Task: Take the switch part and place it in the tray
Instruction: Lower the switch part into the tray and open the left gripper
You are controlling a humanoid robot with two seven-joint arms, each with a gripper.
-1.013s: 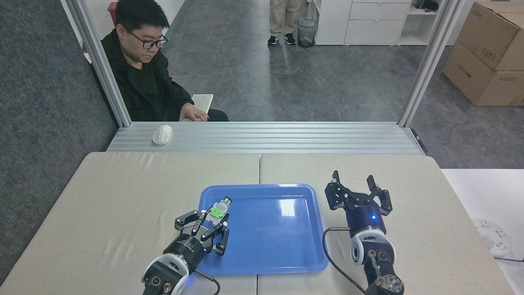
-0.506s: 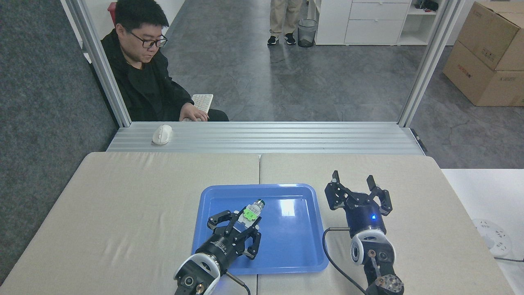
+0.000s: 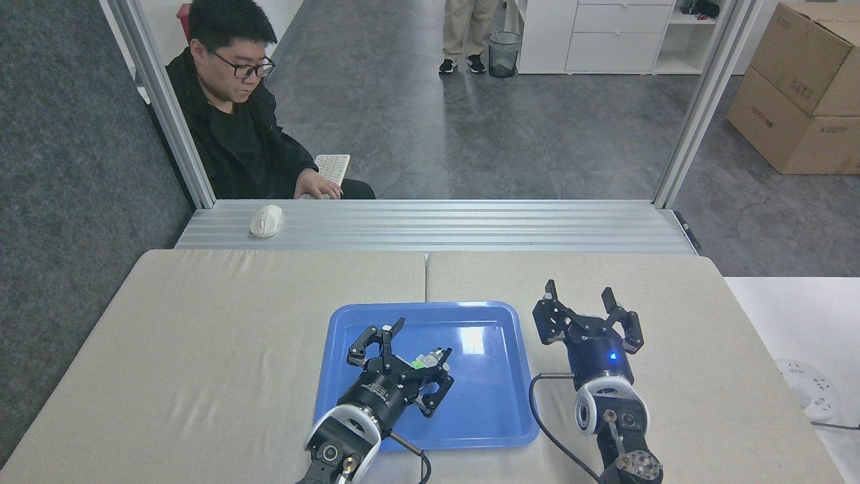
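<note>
The blue tray lies at the middle of the padded table. My left gripper hangs over its left half with its fingers spread open. The switch part, white-grey with a green middle, lies low in the tray against the right-hand finger, partly hidden by it. I cannot tell whether the finger still touches it. My right gripper stands open just off the tray's right rim, above the table, with nothing between its fingers.
A beige padded table carries the tray. Behind it runs a metal ledge with a white mouse. A seated person is beyond the ledge at the left. A black cable loops by the tray's right corner.
My left gripper carried the switch part rightward over the tray, then spread its fingers; the part now sits lower, beside the right-hand finger. The right arm has not moved.
</note>
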